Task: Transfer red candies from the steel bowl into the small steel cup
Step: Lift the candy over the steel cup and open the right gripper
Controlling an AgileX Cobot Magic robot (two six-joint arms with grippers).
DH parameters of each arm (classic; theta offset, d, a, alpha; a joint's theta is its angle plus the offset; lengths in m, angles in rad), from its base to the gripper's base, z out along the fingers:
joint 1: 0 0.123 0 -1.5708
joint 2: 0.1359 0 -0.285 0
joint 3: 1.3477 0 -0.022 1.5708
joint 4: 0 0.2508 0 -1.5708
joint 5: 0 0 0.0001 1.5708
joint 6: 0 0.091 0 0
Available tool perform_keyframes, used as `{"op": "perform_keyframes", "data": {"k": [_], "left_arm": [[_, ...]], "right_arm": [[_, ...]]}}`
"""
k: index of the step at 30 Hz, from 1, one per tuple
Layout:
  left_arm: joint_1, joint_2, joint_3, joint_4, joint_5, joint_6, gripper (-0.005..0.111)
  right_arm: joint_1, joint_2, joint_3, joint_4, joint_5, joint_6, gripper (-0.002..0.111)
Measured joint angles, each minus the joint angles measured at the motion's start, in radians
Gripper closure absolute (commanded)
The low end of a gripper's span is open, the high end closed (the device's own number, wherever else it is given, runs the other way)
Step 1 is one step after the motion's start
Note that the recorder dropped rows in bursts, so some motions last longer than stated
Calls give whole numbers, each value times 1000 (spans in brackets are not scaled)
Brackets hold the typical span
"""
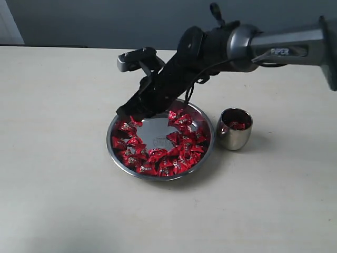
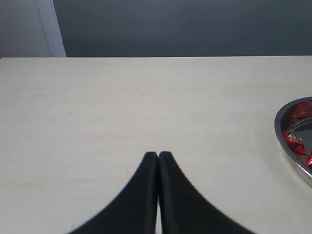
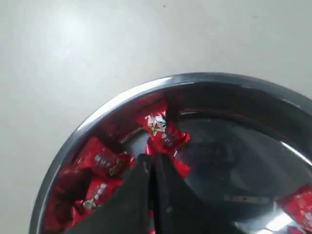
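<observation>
The steel bowl [image 1: 109,141] sits mid-table with many red candies [image 1: 158,155] ringing its bare centre. My right gripper [image 1: 129,114] is lifted above the bowl's far left side. In the right wrist view its jaws [image 3: 152,158] are pressed together on the edge of a red candy [image 3: 163,131], with red wrapper showing in the slit between the fingers. The bowl's rim [image 3: 97,114] curves just beyond. The small steel cup [image 1: 234,138] stands upright right of the bowl with red candies [image 1: 237,125] inside. My left gripper [image 2: 158,155] is shut and empty over bare table, outside the exterior view.
The bowl's rim [image 2: 279,127] shows at the edge of the left wrist view, well away from the left fingers. The right arm [image 1: 274,47] stretches in from the upper right above the cup. A pale tabletop [image 1: 58,158] surrounds everything.
</observation>
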State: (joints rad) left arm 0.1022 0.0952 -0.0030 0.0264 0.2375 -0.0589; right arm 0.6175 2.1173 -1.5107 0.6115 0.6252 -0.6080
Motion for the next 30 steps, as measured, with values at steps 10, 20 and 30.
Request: {"op": "perform_keyframes", "data": {"k": [10,20,30], "left_arm": [[0,0,0,0,0,0,106],[0,0,0,0,0,0,106],[0,0,0,0,0,0,106]], "right_arm": [[-61,-337,160,-446,93,345,108],[-247,-427,330,-458,97,374,108],[-263,-427,372,-451,65,378,108]]}}
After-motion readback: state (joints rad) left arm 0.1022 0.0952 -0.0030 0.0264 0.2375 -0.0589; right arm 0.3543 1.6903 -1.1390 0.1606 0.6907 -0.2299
